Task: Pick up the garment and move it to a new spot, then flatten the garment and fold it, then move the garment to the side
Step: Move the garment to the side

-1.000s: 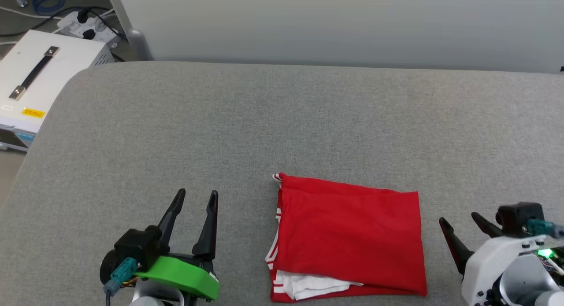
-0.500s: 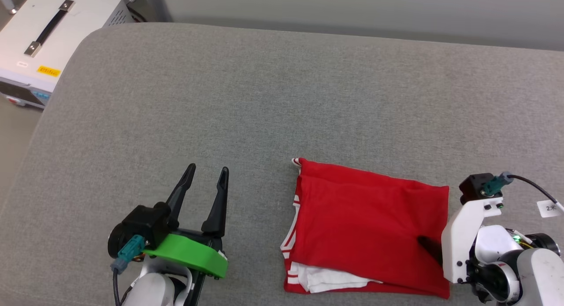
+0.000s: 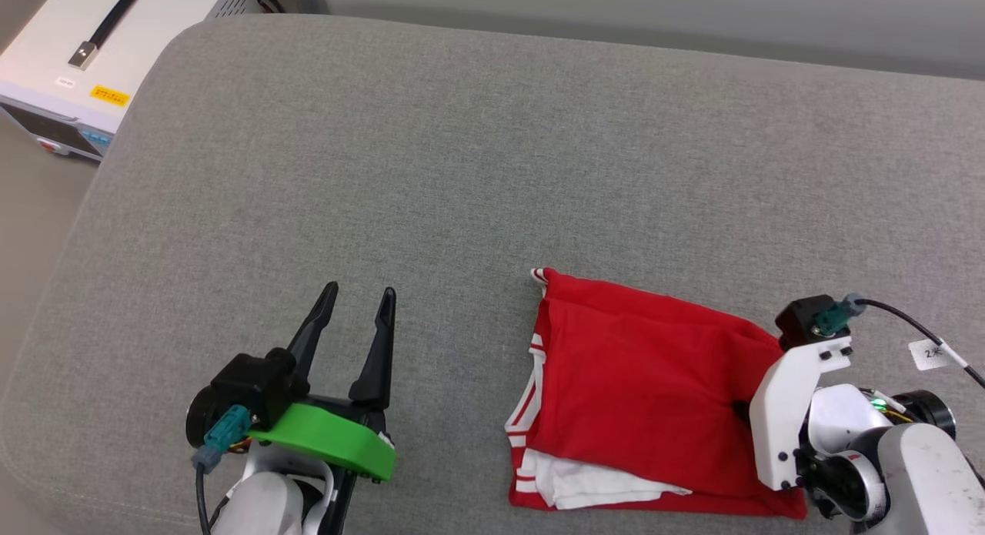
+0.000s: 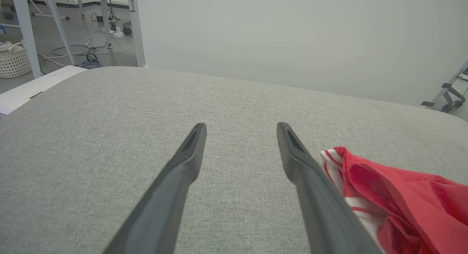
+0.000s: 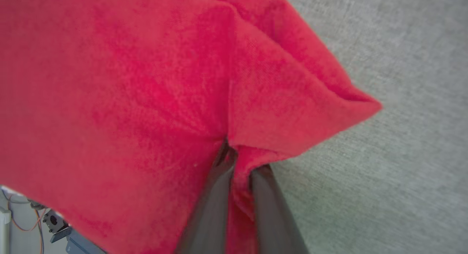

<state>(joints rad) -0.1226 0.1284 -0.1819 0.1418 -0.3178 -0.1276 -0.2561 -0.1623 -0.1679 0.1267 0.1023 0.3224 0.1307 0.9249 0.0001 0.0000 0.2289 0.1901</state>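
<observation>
The red garment [image 3: 639,381] lies folded into a rectangle on the grey cushion [image 3: 462,173], its white sleeve and striped trim showing at the near left corner. At the fold's right edge, my right gripper [image 3: 742,412] is shut on the red cloth. In the right wrist view the garment [image 5: 146,100] bunches between the two dark fingers [image 5: 215,206], and its corner is lifted. To the left of the garment, my left gripper [image 3: 355,304] stands open above the cushion with nothing in it. In the left wrist view the garment [image 4: 395,195] lies just right of the open left gripper [image 4: 241,131].
A white equipment case [image 3: 100,50] with a black handle stands off the cushion's far left corner. Table legs, cables and a basket [image 4: 14,60] stand on the floor beyond. A pale wall [image 4: 292,38] rises behind the cushion.
My right gripper swung in over the garment's right edge and shut on the cloth, which now bunches and lifts there. The head camera shifted. The left gripper stayed open.
</observation>
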